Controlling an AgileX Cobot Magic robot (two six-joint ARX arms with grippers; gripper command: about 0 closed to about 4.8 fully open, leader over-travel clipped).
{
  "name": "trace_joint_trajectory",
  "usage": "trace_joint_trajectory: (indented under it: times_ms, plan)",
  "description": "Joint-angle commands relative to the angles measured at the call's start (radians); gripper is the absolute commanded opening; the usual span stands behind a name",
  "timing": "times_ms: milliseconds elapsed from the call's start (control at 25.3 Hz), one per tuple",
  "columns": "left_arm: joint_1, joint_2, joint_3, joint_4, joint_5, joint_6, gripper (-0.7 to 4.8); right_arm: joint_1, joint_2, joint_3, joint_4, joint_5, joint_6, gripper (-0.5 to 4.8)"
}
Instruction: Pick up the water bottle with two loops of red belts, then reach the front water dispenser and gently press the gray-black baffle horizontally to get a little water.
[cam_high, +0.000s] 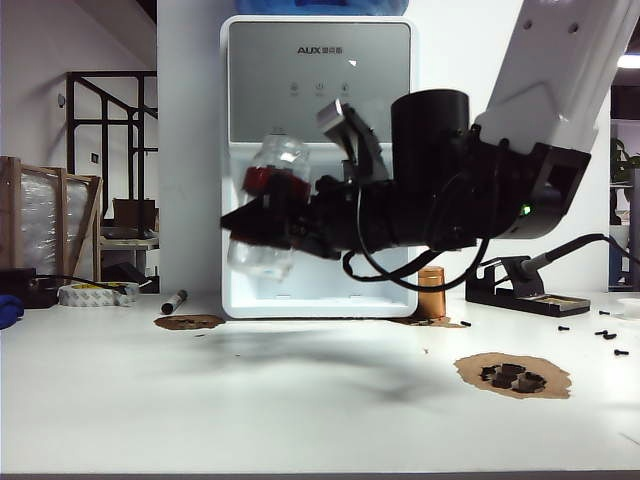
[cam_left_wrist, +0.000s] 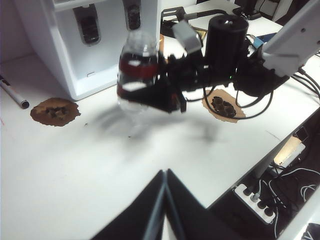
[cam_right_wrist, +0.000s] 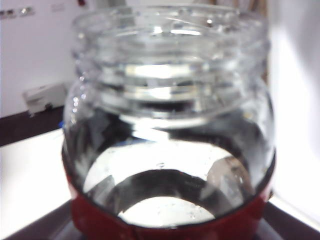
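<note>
**Holding the banded bottle aloft before the dispenser**

Gripping the water bottle about its middle, the right gripper hangs in the air in front of the water dispenser, well above the white table; its black jaws close on the clear body at the dark-red band, so the hold is on the bottle itself.

The bottle is a clear, jar-shaped vessel with a wide threaded mouth; in the exterior view it stands roughly upright with a slight tilt, mouth uppermost, its base hanging below the jaws; one red band shows plainly above the fingers, and a second cannot be made out there. In the right wrist view the water bottle fills nearly the whole picture, its ridged neck and rounded shoulder close to the lens, a red band crossing the near edge; whether any water lies inside I cannot tell.

From the left wrist view the water bottle sits just in front of the water dispenser, below the two dark paddles; the gray-black baffle is the one farther from the bottle's neck, and the bottle looks apart from it. The right gripper reaches in from the side.

The left gripper hovers high over the table's near part, well apart from the bottle; its two dark fingers meet at a point with nothing between them.

A small copper cylinder stands on the table beside the dispenser's base.
</note>
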Motion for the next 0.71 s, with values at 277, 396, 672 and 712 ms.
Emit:
trace_joint_trajectory:
  times_ms: [277, 396, 672, 712]
  plan:
    - [-0.002, 0.002, 0.005, 0.053, -0.043, 0.003, -0.01, 0.116, -0.038, -0.039, -0.072, 0.308, -0.189, -0.05]
    - [-0.002, 0.002, 0.005, 0.055, -0.050, 0.003, -0.01, 0.133, -0.037, -0.045, -0.092, 0.361, -0.203, -0.05]
    - [-0.001, 0.002, 0.005, 0.043, -0.050, 0.004, -0.01, 0.139, -0.030, -0.046, -0.113, 0.383, -0.177, -0.05]
    - [-0.002, 0.002, 0.004, 0.040, -0.050, 0.004, -0.01, 0.139, -0.027, -0.046, -0.114, 0.383, -0.160, -0.05]
